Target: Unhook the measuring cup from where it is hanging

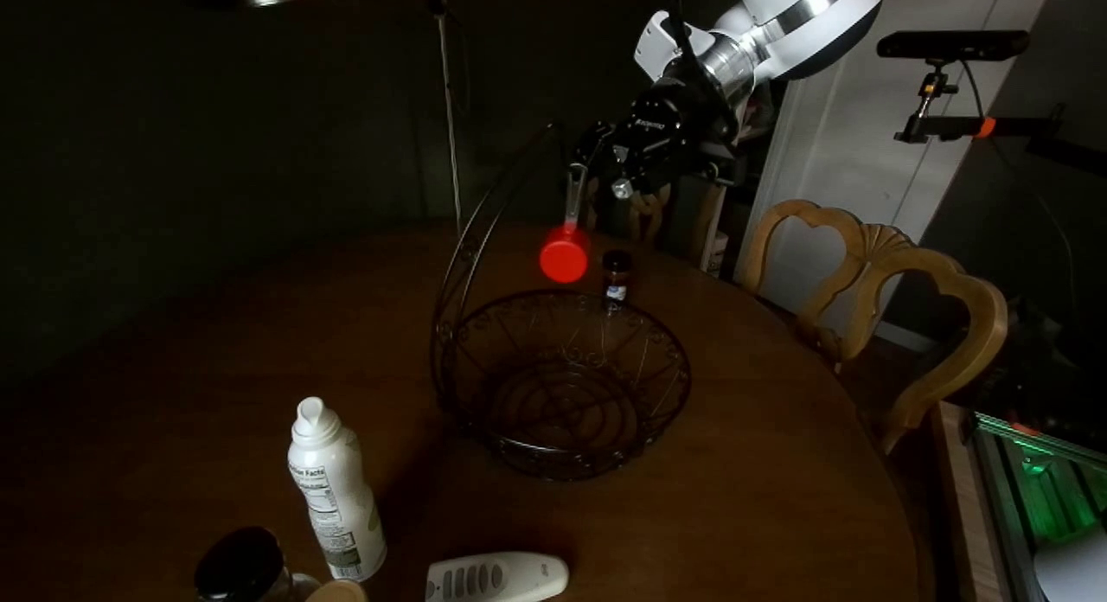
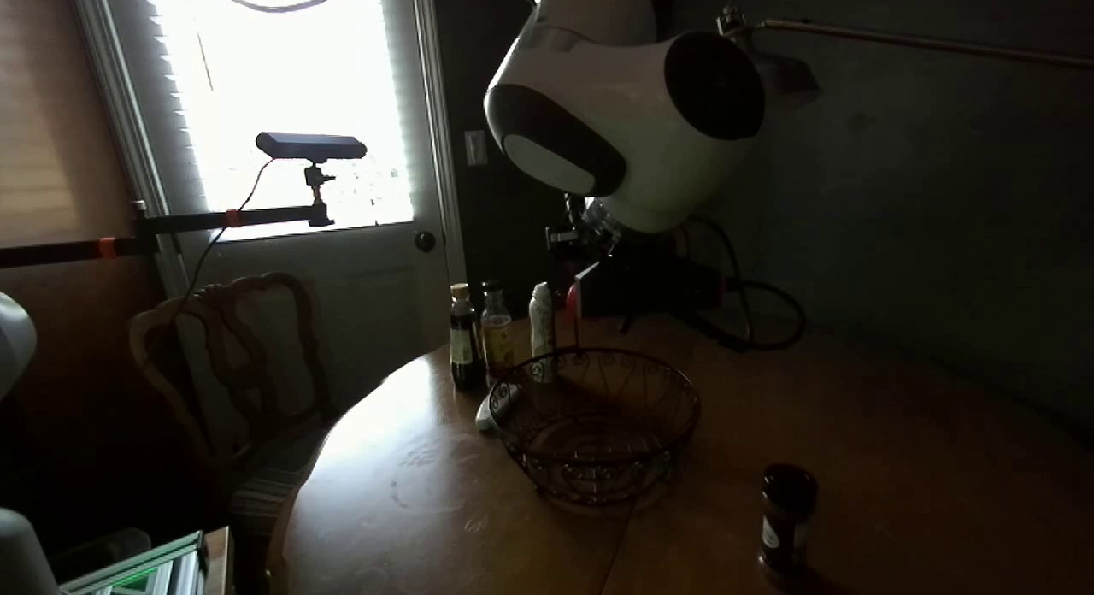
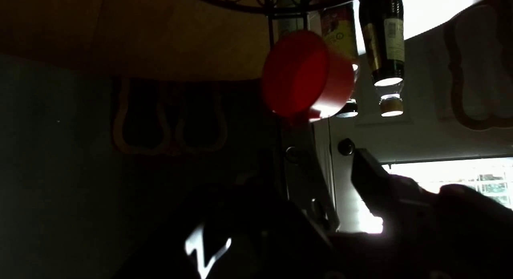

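Brown wood forms the broad round table point(image 1: 761, 464), over which reaches the bulky white-and-black robot arm point(image 2: 632, 142), slanted downward, presumably to bring its end level with the hanging point. Next comes the black, scrolled wire basket point(image 1: 566, 453), whose wide ring base likely steadies the tall, curved, double-rod hanger point(image 1: 468, 254) rising from one side. Near the hanger's top, the black jointed gripper point(image 1: 604, 166) has its fingers point(image 3: 372, 176) apart, with nothing visibly pinched. Smallest is the round red measuring cup point(image 1: 565, 252), suspended above the basket with its glossy handle point(image 1: 575, 200) uppermost, which should give the fingers a sound hold. Whether the handle's end sits on the hanger's tip is too dark to tell.
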